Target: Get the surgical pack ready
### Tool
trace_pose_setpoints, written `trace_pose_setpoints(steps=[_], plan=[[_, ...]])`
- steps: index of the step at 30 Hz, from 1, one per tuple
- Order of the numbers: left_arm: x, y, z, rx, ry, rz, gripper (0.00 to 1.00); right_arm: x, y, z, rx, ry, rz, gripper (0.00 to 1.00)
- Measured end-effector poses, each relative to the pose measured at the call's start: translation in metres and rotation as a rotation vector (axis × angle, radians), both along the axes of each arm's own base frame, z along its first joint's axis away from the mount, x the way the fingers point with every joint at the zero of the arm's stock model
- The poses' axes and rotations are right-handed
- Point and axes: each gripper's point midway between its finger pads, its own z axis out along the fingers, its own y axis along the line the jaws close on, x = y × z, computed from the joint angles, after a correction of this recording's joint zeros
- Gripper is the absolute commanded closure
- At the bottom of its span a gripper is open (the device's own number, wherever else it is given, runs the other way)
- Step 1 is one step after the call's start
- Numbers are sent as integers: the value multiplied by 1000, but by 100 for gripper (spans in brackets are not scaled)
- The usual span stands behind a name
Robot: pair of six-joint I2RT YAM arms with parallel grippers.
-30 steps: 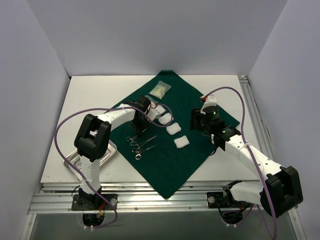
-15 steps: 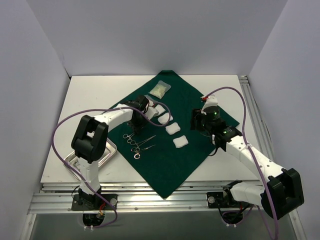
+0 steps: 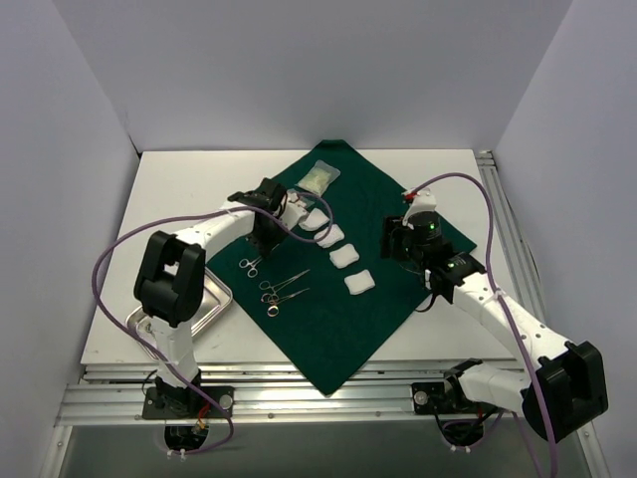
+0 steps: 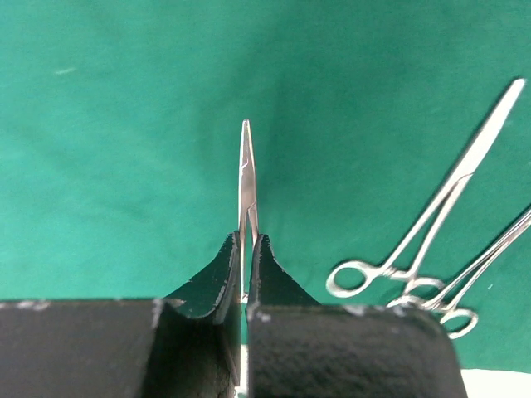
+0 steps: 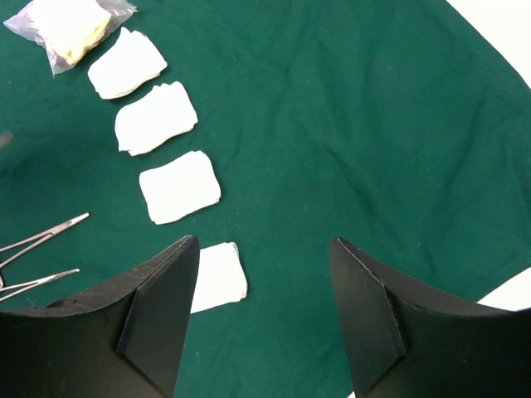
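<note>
Moved left, away from other two forceps (image 4: 398, 269), left gripper (image 4: 246, 253) clamped on steel forceps (image 4: 246, 166), right gripper (image 5: 261, 242) jaws apart over green drape (image 5: 332, 124)

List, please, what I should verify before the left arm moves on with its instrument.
1. Left claw shut on the steel instrument: ok.
2. Held tip apart from the two other instruments lying to its right: ok.
3. Right claw open, holding nothing: ok.
4. Four gauze pads in a row on the drape: ok.
5. Steel tray free to receive: cannot tell, largely hidden.
6. Both clear packets present: ok, one shows partly behind the left arm.
</note>
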Motion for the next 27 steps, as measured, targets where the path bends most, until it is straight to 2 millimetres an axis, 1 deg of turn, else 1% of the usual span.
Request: trace_pose_setpoints(steps=[2, 4, 6, 8, 10, 11, 13, 15, 16, 18, 20, 23, 27], plan=[[7, 9, 12, -8, -20, 21, 98, -1, 0, 1, 1, -1, 0, 40], [13, 24, 32, -20, -50, 49, 98, -1, 0, 3, 3, -5, 0, 40], [15, 46, 56, -33, -84, 88, 98, -1, 0, 4, 5, -10, 1, 40], [12, 74, 83, -47, -129, 132, 98, -1, 0, 6, 8, -16, 1, 40], [0, 106, 106, -55, -176, 181, 98, -1, 0, 8, 10, -20, 5, 40], [-11, 125, 114, -50, -188, 212, 98, -1, 1, 8, 10, -20, 7, 40], [-36, 158, 119, -34, -186, 265, 98, -1, 3, 9, 16, -19, 17, 40], [-65, 183, 111, -9, -155, 306, 98, 0, 5, 12, 22, -23, 28, 40], [-79, 192, 103, -2, -122, 318, 98, 1, 7, 14, 26, -25, 33, 40], [-107, 204, 84, 15, -53, 332, 98, 3, 10, 20, 35, -33, 41, 41], [-126, 211, 67, 26, 12, 336, 98, 6, 13, 26, 44, -42, 49, 41], [-144, 215, 47, 32, 77, 331, 98, 7, 17, 30, 54, -48, 57, 41], [-153, 224, 27, 35, 114, 343, 98, 6, 17, 33, 61, -46, 58, 41]])
